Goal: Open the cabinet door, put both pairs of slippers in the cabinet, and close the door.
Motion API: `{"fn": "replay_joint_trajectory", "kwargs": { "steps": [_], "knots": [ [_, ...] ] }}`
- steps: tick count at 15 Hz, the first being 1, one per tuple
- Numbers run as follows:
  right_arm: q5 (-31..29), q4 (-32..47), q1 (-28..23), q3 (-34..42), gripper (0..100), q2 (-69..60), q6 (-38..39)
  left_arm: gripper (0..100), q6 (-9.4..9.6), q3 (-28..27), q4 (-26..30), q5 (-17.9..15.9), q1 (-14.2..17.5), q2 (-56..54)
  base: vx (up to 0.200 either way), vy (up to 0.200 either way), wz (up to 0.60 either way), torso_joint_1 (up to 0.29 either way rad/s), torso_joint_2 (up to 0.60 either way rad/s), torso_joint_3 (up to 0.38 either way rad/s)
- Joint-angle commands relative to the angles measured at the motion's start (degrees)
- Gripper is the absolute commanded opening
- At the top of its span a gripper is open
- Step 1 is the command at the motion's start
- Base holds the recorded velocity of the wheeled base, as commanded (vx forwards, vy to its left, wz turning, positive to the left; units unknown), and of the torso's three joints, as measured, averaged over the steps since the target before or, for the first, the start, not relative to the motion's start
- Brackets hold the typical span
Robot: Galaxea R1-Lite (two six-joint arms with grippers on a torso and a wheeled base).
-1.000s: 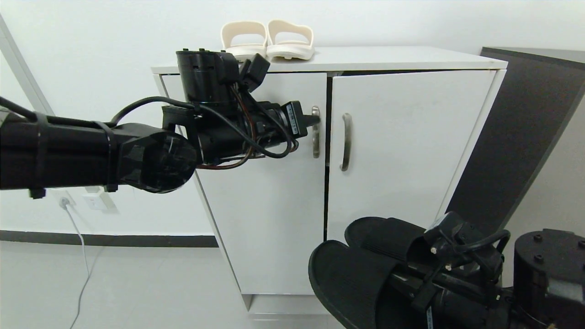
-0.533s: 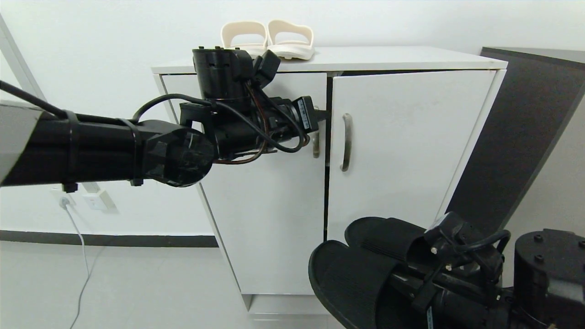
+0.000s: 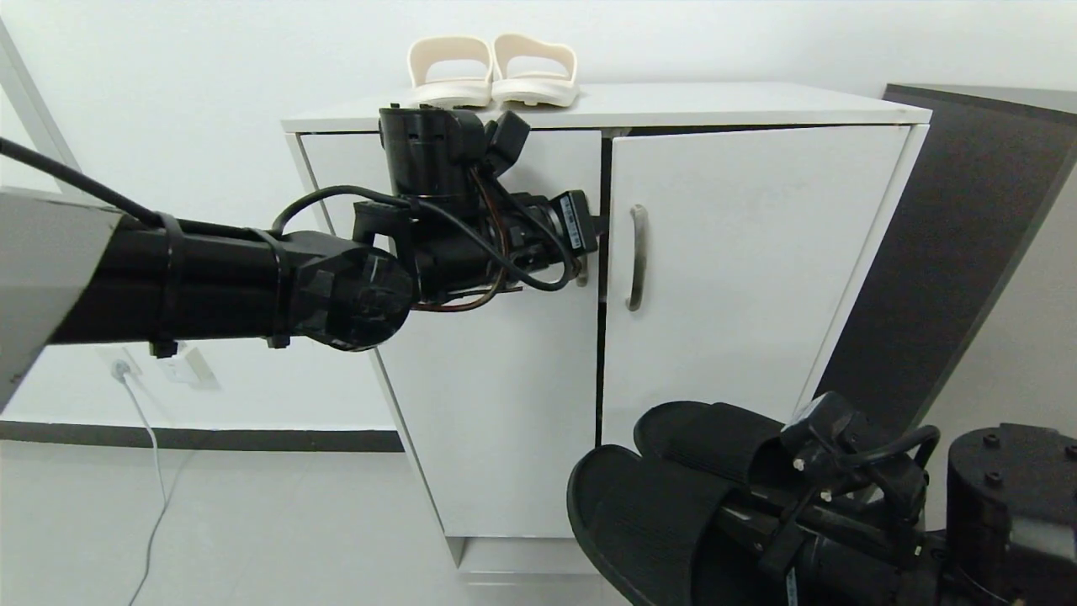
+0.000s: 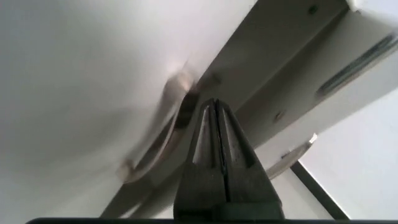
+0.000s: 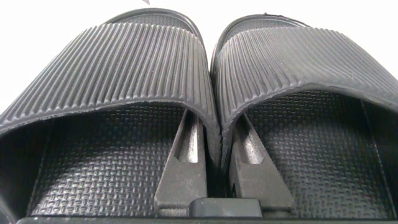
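A white two-door cabinet (image 3: 757, 103) stands against a pale wall, with a narrow dark gap running down between its left door (image 3: 488, 404) and right door (image 3: 740, 278). Each door has a slim curved metal handle close to that gap; the right door's handle (image 3: 637, 257) is in plain sight, while the left door's handle (image 3: 581, 276) is mostly covered by the arm in front of it. A pair of cream slippers (image 3: 492, 71) sits side by side on the cabinet top near its left rear, toes facing the wall. The left arm stretches level across from the left at handle height, and the left gripper (image 3: 599, 223) has its tip right at the upper end of the left door's handle, at the door's inner edge. From the left wrist camera its two fingers (image 4: 205, 134) are pressed flat together with nothing between them, pointing at the blurred handle and the door edge. The right arm sits low at the lower right, in front of the right door's bottom. The right gripper (image 5: 216, 118) is clamped on a pair of black slippers (image 3: 656, 522), its fingers reaching inside the two slippers and pinching their neighbouring ribbed straps together, so the pair is held side by side in the air, soles angled toward the cabinet. A dark panel (image 3: 951, 252) leans beside the cabinet on the right, and a wall socket with a cable (image 3: 124, 370) shows at the lower left.
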Motion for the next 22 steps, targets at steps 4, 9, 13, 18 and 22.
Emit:
{"fn": "replay_joint_trajectory", "kwargs": {
  "steps": [4, 9, 13, 18, 22],
  "knots": [
    [1.37, -0.09, 0.71, 0.94, 0, -0.03, -0.10, 0, -0.06, 14.52, -13.53, -0.17, -6.38, -5.35, -0.200, 0.000, 0.00, -0.001, 0.00, 0.001],
    [1.37, -0.09, 0.80, 1.38, 0, -0.56, -0.19, 0, 0.12, 21.20, -16.69, -0.08, -1.90, -10.27, -0.120, 0.000, 0.00, 0.001, 0.00, 0.001],
    [1.28, -0.17, 0.80, 1.29, 0, -0.64, -0.19, 0, 0.12, 29.90, -16.51, -0.26, 4.69, -18.97, 0.000, 0.000, 0.00, 0.000, 0.00, 0.000],
    [1.28, -0.17, 0.71, 1.03, 0, -0.47, -0.19, 0, 0.73, 48.97, -14.76, -0.08, 11.11, -38.40, 0.000, 0.000, 0.00, 0.000, 0.00, 0.000],
    [1.28, -0.26, 0.18, 1.11, 0, -0.56, -0.10, 0, 9.87, 57.23, 3.79, 2.21, 11.90, -59.84, 0.000, 0.000, 0.00, 0.000, 0.00, 0.000]
  ]
}}
